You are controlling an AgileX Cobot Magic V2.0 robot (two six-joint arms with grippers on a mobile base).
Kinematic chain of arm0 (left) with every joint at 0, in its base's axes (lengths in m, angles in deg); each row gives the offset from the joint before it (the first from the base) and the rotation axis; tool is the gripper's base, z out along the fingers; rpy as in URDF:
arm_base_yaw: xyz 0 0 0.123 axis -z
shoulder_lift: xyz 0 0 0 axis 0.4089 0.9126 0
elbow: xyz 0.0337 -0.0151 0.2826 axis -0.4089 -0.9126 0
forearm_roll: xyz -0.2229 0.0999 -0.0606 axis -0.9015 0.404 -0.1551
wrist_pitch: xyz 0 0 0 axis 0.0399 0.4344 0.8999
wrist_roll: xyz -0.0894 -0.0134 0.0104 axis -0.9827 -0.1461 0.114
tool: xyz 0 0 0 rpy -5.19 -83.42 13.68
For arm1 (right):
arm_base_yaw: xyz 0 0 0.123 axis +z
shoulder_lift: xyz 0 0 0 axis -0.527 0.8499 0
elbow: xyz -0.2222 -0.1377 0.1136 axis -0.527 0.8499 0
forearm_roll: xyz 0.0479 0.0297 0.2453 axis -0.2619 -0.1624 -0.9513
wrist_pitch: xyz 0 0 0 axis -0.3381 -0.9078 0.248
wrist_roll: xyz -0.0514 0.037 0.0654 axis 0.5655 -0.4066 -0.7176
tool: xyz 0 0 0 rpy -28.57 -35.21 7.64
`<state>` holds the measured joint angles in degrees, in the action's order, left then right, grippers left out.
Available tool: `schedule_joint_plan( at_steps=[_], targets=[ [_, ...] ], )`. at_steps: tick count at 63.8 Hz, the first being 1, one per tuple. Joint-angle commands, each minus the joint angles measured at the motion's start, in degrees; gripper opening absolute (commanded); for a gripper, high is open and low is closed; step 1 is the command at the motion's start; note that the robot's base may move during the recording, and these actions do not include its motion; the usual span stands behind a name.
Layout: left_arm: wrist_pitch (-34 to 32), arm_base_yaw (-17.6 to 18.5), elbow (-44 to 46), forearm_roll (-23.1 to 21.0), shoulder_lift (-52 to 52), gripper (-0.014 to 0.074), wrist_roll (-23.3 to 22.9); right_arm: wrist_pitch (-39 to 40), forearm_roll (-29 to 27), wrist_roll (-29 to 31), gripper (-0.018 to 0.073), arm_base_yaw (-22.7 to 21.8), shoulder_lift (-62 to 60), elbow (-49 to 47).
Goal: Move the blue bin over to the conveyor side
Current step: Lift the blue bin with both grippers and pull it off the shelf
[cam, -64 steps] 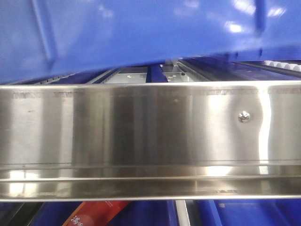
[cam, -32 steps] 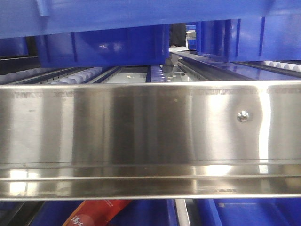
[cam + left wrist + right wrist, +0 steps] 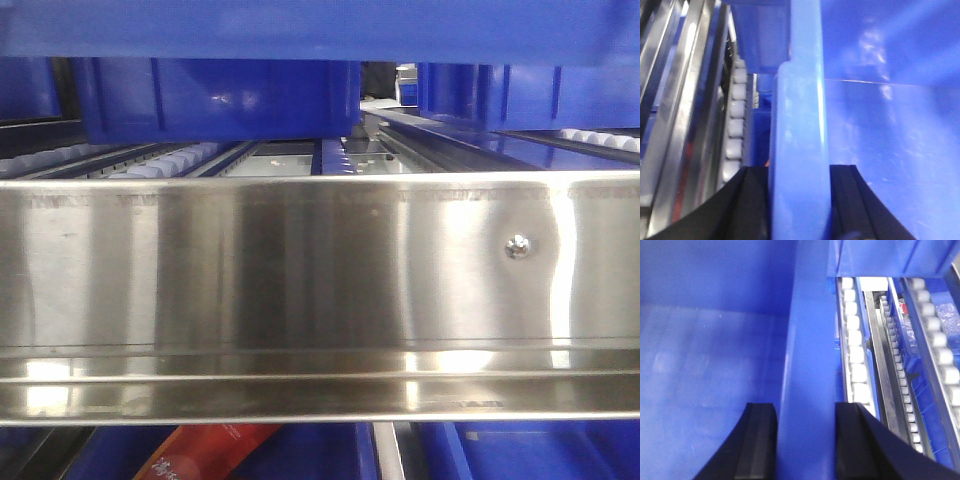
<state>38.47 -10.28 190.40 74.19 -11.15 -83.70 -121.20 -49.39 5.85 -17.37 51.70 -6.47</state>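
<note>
A: Where's the large bright-blue plastic bin (image 3: 300,25)?
B: The front view shows only a strip of it, above the shiny steel rail (image 3: 300,280).
A: And the wrist views?
B: The left gripper (image 3: 800,200) and right gripper (image 3: 807,440) each pinch a bin wall, with white rollers (image 3: 857,360) alongside.

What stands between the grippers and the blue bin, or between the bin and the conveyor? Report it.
Nothing stands between the grippers and the blue bin: the left gripper and right gripper each clamp a bin wall. The conveyor is in view, but whether the path from the bin to it is clear cannot be judged. The steel rail lies below the raised bin.
</note>
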Motion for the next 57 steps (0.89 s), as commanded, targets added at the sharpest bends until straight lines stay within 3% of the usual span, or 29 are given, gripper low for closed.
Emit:
schedule_joint_plan(
  at_steps=[1,19,57],
  targets=[
    [-4.49,1.88,-1.89,1.29,-4.33,-0.002,-2.36,5.62,0.3,0.04,-0.0089,0.02,-2.84,-0.59],
    [-4.49,2.53,-6.65,2.13,-11.8,-0.002,-3.11,3.9,-0.9,0.04,-0.0089,0.02,-5.33,-0.59],
    [-4.49,2.53,-6.65,1.92,-12.58,-0.002,-3.11,5.97,-0.99,0.04,-0.0089,0.02,-5.95,-0.59]
  ],
)
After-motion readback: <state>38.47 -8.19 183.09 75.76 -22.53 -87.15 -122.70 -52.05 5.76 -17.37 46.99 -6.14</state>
